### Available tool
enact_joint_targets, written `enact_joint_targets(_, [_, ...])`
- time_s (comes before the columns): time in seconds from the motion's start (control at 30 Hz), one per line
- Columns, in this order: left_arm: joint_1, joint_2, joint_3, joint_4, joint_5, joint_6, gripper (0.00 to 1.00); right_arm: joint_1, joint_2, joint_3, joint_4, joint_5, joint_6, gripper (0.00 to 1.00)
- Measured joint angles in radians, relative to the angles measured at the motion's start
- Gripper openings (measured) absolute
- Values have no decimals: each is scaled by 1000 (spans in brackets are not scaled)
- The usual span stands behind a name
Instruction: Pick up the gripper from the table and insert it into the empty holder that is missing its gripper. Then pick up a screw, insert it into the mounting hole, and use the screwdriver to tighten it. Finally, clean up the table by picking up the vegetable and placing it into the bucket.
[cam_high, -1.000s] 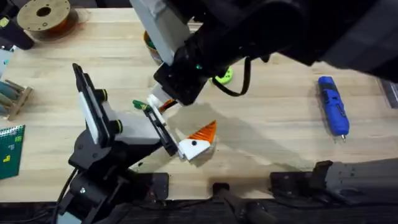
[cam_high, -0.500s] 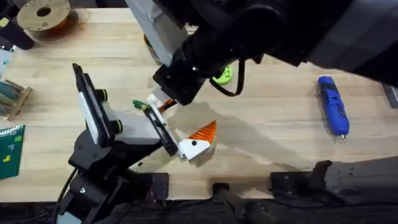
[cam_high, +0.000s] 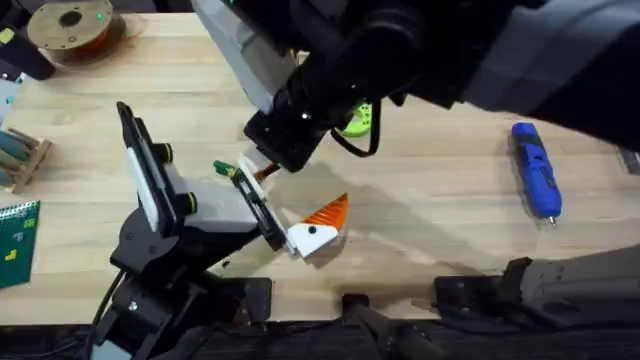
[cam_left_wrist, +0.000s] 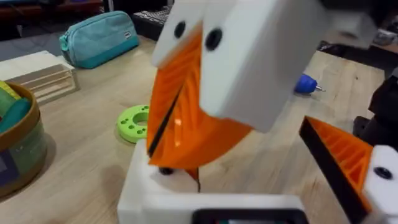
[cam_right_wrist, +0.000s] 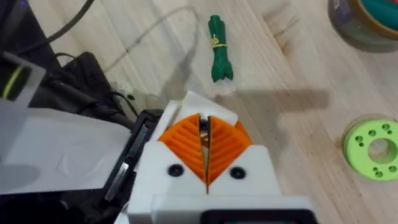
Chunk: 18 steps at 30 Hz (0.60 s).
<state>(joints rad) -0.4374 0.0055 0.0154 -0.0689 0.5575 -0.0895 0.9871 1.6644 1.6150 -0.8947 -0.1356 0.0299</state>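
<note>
R pincer (cam_right_wrist: 203, 124): orange pads pressed together, w/ a small dark bit nipped at the very tips; can't tell what it is. It sits right over the white finger block (cam_right_wrist: 194, 101) of the L arm, near the middle of the worktop (cam_high: 450, 215), the R arm reaching across from the right side. In the L wrist view the block (cam_left_wrist: 155, 196) has a dark spot (cam_left_wrist: 165, 170) on its top face just under the pads; can't tell if hole or screw head.

L pincer (cam_high: 288, 195): fingers wide apart, holding nothing. Far finger is that white block; near finger carries an orange ribbed pad (cam_high: 328, 213) and lies towards the near edge.

Toy vegetable (cam_high: 222, 168): flat on the wood just beside the white block, on its left-edge side, apart from both pincers; also clear in the R wrist view (cam_right_wrist: 219, 53).

Green ring (cam_high: 360, 120): a little beyond the R pincer, towards the far edge, partly under the arm.

Bucket (cam_left_wrist: 15, 149): upright, near the ring, far-edge side; in the overhead view mostly hidden behind the R arm.

Screwdriver (cam_high: 535, 170): lying flat near the right edge, bit pointing to the near edge, well apart from everything else.

Spool (cam_high: 72, 25): far left corner.
</note>
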Motion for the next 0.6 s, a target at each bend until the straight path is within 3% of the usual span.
enact_joint_targets(0.27, [0, 0, 0, 0, 0, -1, 986, 0, 3, 0, -4, 0, 0, 8])
enact_joint_targets(0.3, [0, 0, 0, 0, 0, 0, 986, 0, 3, 0, -5, 0, 3, 132])
enact_joint_targets(0.33, [0, 0, 0, 0, 0, 0, 988, 0, 3, 0, -10, 6, 3, 570])
enact_joint_targets(0.4, [0, 0, 0, 0, -1, -1, 987, -12, 3, 0, -12, 25, -1, 850])
enact_joint_targets(0.6, [0, 0, 0, 0, 0, 0, 987, -42, -3, 0, -69, 14, 0, 897])
